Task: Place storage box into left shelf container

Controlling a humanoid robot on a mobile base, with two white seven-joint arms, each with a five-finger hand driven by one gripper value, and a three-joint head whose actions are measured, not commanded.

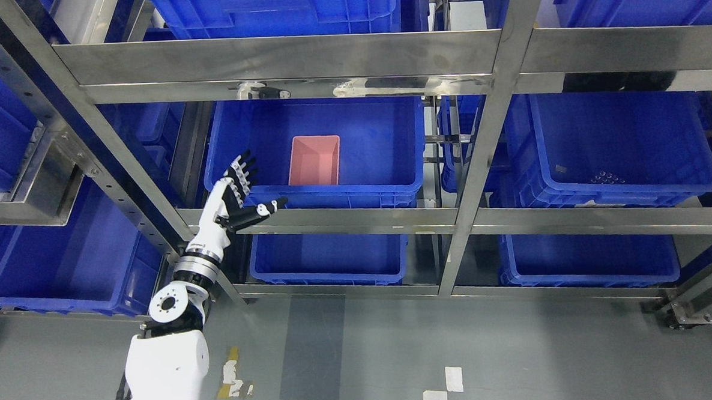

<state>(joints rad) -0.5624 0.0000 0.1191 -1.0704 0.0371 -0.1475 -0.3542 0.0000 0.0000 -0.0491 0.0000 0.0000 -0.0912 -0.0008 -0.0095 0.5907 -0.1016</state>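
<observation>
A small pink storage box [314,160] lies on the floor of the blue container [391,180] on the left bay of the middle shelf. My left hand [241,193] is raised in front of that container's front left corner, fingers spread and thumb out, holding nothing. The hand is to the left of the pink box and apart from it. The left arm comes up from the lower left. The right arm is out of view.
A steel shelf frame [480,152] with uprights and crossbars holds several blue containers: one at the right [613,183] with small items inside, others above, below [329,267] and at the far left [64,267]. The grey floor [399,354] has tape marks.
</observation>
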